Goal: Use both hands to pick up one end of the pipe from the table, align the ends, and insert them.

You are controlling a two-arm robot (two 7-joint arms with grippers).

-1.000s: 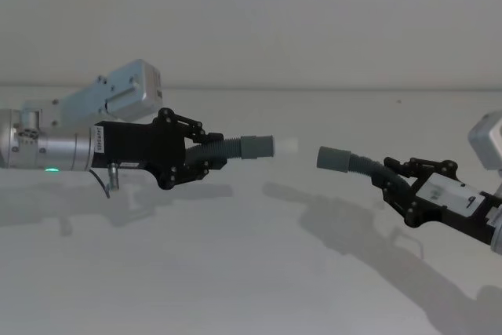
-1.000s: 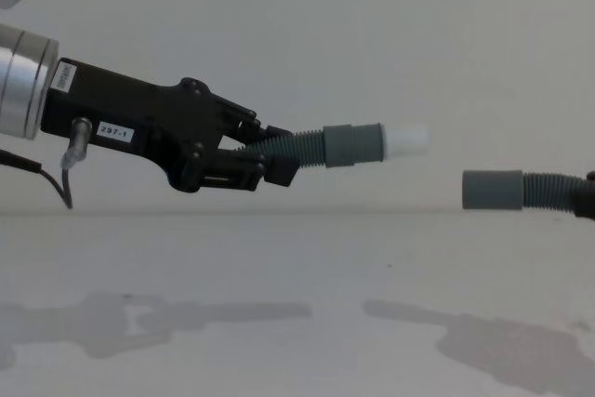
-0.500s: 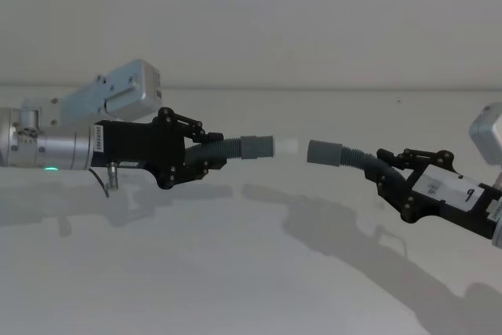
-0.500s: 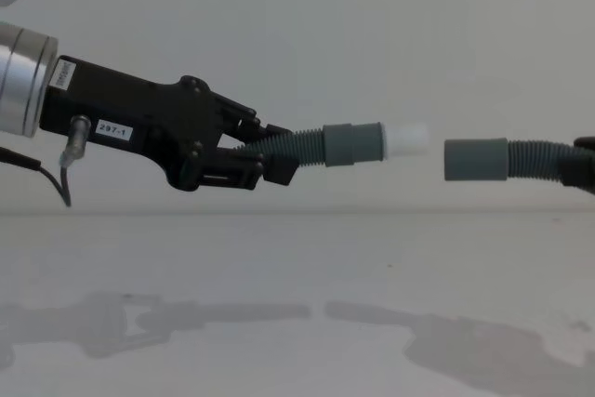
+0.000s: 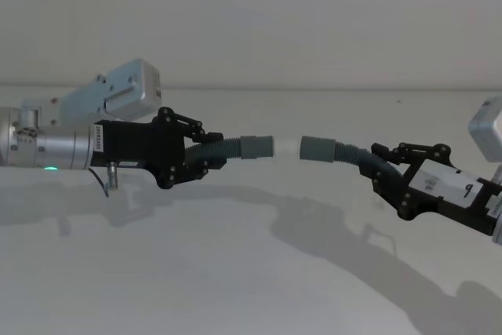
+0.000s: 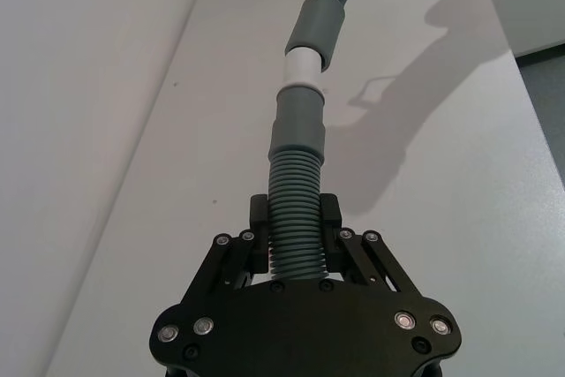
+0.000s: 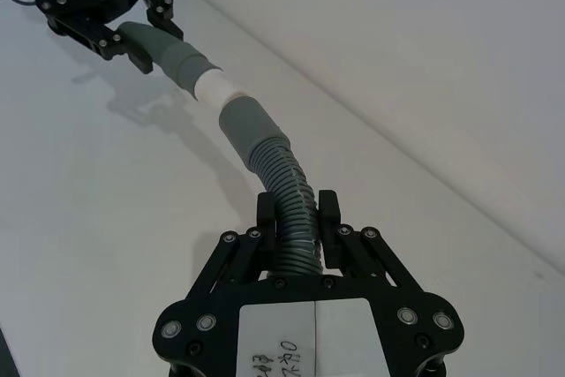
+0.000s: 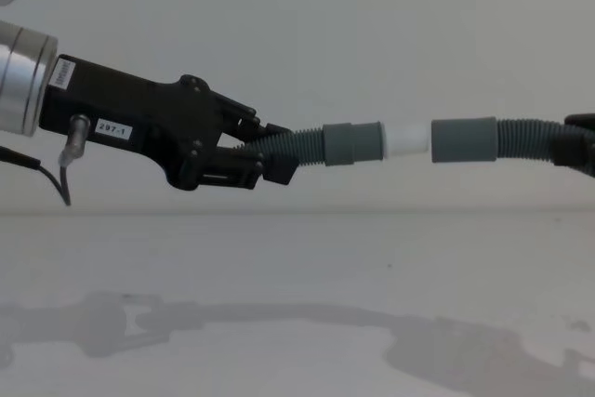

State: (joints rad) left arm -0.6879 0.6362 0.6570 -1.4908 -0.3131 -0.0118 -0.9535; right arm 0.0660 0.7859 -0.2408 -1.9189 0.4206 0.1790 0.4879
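1. Reaching in from the left, the left gripper (image 5: 205, 161) is raised above the table (image 5: 235, 272), its black body running level toward the right behind a silver wrist (image 5: 47, 149) with a green light; the wrist is cut off at the left edge in both the head and chest views
2. Its fingers are clamped on the left hose piece (image 5: 223, 149) at the corrugated part, which the left wrist view shows plainly (image 6: 294, 236) and the chest view shows too
3. At mid-scene the left cuff (image 8: 352, 144) carries a white stub (image 8: 406, 139) pointing right; the stub's tip meets the mouth of the right cuff (image 8: 464, 139), and how far it has gone in cannot be made out
4. From the chest view the two cuffs look level in one line; the right wrist view shows a slight bend at the joint (image 7: 221, 93)
5. On the right, the right hose piece (image 5: 354, 158) curves down into the right gripper (image 5: 384, 176), closed on its corrugated part; that arm slopes down toward the near right, and in the chest view it is almost wholly cut off at the right edge (image 8: 581, 143)
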